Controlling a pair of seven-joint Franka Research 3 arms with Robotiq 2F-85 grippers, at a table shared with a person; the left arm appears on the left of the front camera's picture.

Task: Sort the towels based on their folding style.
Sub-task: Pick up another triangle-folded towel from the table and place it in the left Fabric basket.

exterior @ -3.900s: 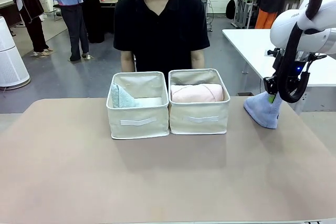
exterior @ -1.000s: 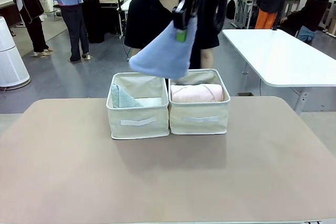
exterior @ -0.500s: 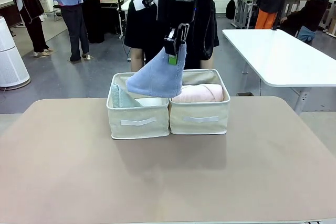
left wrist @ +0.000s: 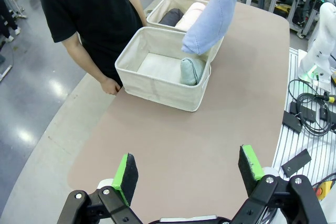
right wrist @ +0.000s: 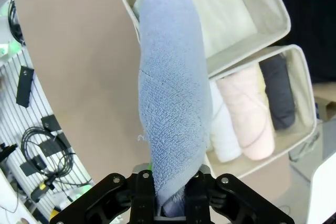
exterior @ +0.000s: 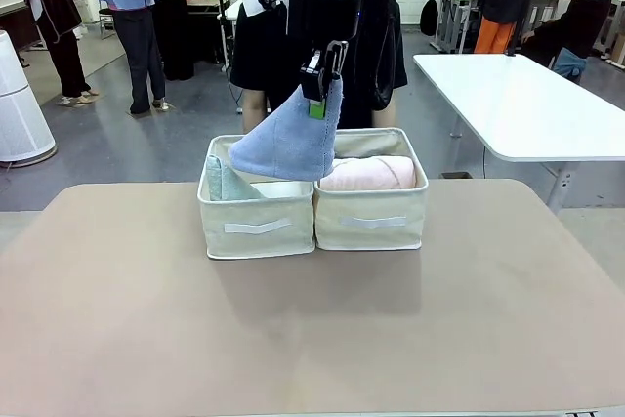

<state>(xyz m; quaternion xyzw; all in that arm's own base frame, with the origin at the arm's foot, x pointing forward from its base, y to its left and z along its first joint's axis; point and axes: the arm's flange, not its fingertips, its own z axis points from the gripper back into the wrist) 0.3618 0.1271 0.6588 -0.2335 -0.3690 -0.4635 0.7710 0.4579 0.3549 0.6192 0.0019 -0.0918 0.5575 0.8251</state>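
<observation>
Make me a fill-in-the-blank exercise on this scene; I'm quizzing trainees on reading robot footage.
1. The hanging towel, pinched by the right gripper, is ____ in colour.
2. The teal towel lies in the bin on the robot's ____ side.
3. The left gripper has its jaws ____.
4. The pink towel is folded as a ____, not a cone.
Missing words: blue; left; open; roll.
</observation>
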